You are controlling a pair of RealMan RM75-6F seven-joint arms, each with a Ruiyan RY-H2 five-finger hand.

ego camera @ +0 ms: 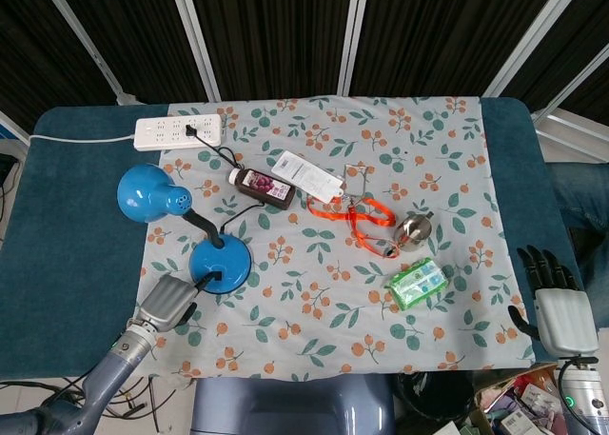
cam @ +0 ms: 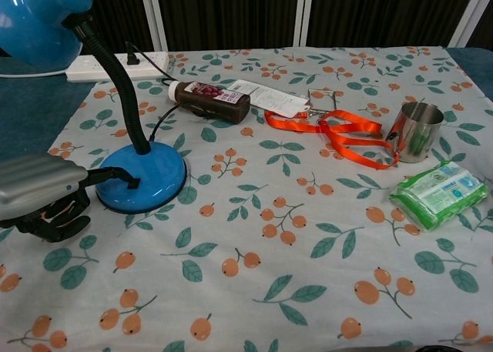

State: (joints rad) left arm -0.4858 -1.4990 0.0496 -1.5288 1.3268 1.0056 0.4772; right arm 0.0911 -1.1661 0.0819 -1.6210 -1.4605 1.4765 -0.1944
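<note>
Blue lamp (cam: 142,179): left hand (cam: 42,194) seemingly pressing base switch; right hand (ego camera: 557,306) spread, holding nothing, off-cloth.

In my chest view the left hand (cam: 42,194) is cut by the left edge, and I cannot tell if its fingertip really touches the lamp base (cam: 142,179) beside it. The lamp shade (cam: 35,21) is cut off at the top corner. My right hand (ego camera: 557,306) appears only in the head view.

Left robot hand (cam: 42,194) low, fingers curled; right robot hand (ego camera: 555,302) flat, fingers extended.
</note>
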